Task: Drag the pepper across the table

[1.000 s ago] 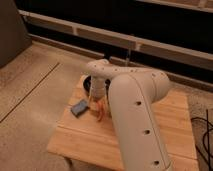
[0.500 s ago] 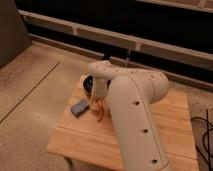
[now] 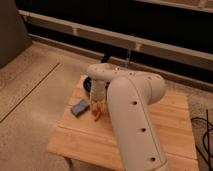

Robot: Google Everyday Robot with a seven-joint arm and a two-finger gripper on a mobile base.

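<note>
The pepper [image 3: 97, 114] is a small orange-red chili lying on the light wooden table [image 3: 85, 142], near its left-middle. My gripper [image 3: 97, 104] points down right over the pepper, at or just above its upper end. The big white arm [image 3: 132, 120] crosses the middle of the table and hides much of its top.
A blue-grey block [image 3: 78, 107] lies just left of the pepper. A dark round thing [image 3: 88, 83] sits behind the gripper near the table's far left edge. A dark wall with a pale rail [image 3: 125, 40] runs behind. Cables [image 3: 206, 135] lie on the floor at right.
The arm and gripper have shifted slightly down toward the pepper; the pepper stays under the gripper, near the same spot.
</note>
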